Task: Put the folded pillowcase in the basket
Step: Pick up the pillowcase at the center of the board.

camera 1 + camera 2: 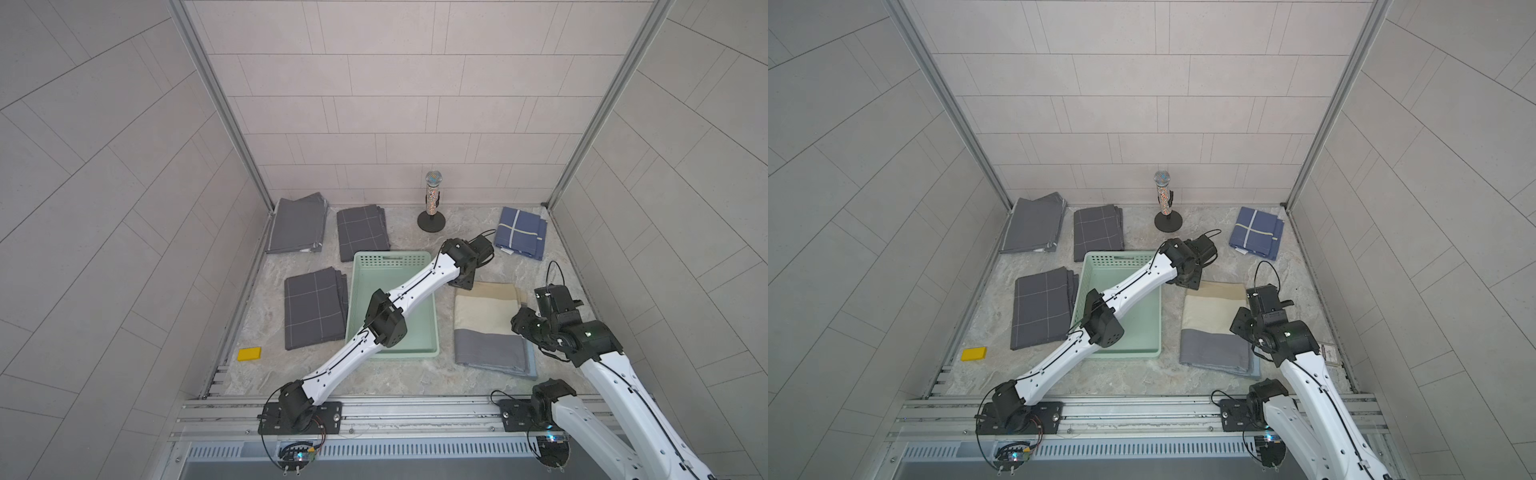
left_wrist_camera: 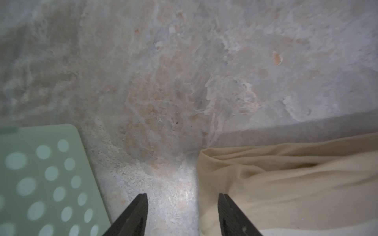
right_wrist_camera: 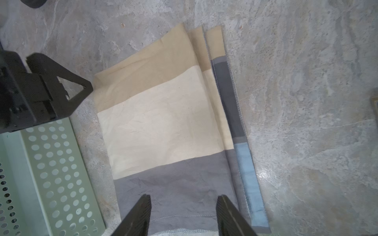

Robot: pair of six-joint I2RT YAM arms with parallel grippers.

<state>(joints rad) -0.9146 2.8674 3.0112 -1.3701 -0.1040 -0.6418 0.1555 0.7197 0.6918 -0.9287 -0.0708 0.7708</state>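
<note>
The folded pillowcase (image 1: 490, 328) (image 1: 1214, 328), banded tan, cream and grey, lies flat on the table just right of the mint-green basket (image 1: 390, 262) (image 1: 1121, 262). My left arm reaches across the basket. Its gripper (image 2: 182, 196) (image 1: 461, 284) hangs open at the pillowcase's far left corner, one finger over bare table, the other over the tan cloth (image 2: 286, 183). Open as well, my right gripper (image 3: 184, 197) hovers above the grey band (image 3: 173, 190) at the near end, with nothing between its fingers. The basket holds nothing apart from the arm passing over it.
Grey folded cloths lie left of the basket (image 1: 316, 307) and at the back (image 1: 362, 232) (image 1: 297, 224). A blue folded cloth (image 1: 521, 232) sits at the back right. A glittery microphone on a stand (image 1: 432, 203) is behind the basket. A yellow block (image 1: 249, 354) lies front left.
</note>
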